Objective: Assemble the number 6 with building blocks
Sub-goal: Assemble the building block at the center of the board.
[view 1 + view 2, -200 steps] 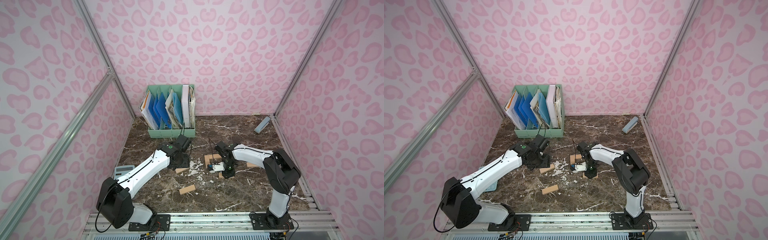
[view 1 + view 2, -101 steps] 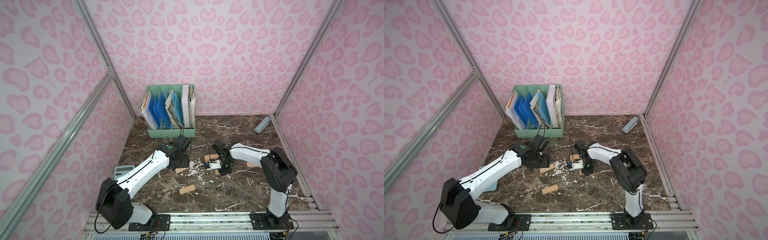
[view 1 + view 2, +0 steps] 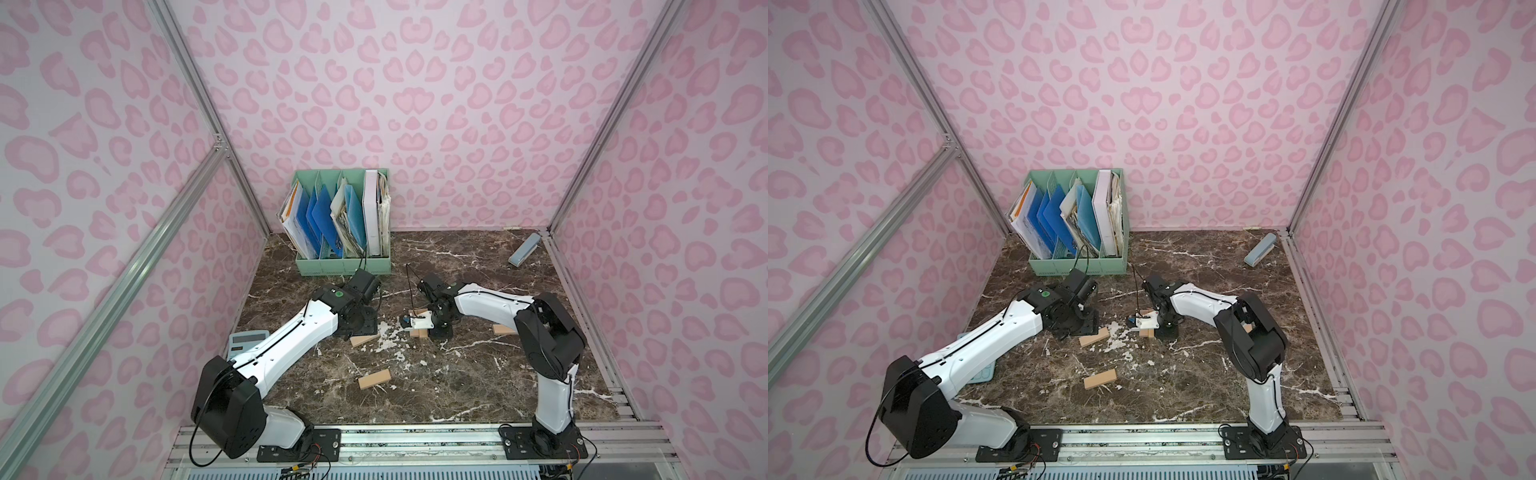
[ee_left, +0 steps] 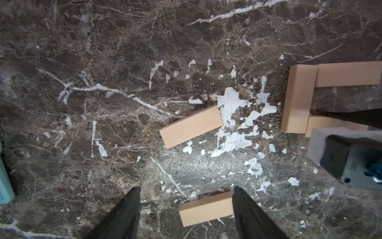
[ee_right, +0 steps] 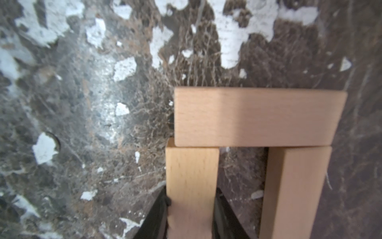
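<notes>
Seating a block in the half-built six
Right tool clamped on a block butted against the crosspiece; left tool spread over a loose block on the worktop. Next, likely: release without nudging.

The building blocks are plain light tan wood. The tabletop is dark brown marble, white-veined, with flaked white patches. The walls are pale pink with darker pink blotches. At eleven o'clock a mint-green organiser holds blue and white folders; at two o'clock lies a grey-blue case.
</notes>
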`<action>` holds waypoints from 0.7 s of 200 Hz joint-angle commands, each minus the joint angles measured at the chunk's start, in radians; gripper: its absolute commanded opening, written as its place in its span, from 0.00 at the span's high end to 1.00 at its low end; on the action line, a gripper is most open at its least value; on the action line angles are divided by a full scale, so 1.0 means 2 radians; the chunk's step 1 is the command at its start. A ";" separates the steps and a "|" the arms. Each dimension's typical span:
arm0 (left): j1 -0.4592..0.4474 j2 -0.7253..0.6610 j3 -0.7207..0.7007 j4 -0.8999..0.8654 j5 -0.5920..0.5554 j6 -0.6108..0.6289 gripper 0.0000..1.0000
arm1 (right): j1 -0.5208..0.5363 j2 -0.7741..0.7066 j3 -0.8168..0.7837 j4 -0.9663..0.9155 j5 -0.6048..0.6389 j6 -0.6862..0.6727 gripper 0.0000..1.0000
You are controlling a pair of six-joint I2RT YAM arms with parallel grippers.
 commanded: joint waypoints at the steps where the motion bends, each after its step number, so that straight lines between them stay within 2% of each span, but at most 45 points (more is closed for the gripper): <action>1: 0.000 0.002 -0.001 -0.004 -0.003 0.003 0.26 | -0.002 0.013 -0.015 0.036 0.032 -0.006 0.71; 140: 0.003 0.000 -0.002 -0.001 -0.003 0.003 0.26 | -0.007 -0.033 -0.062 0.032 0.016 -0.006 0.71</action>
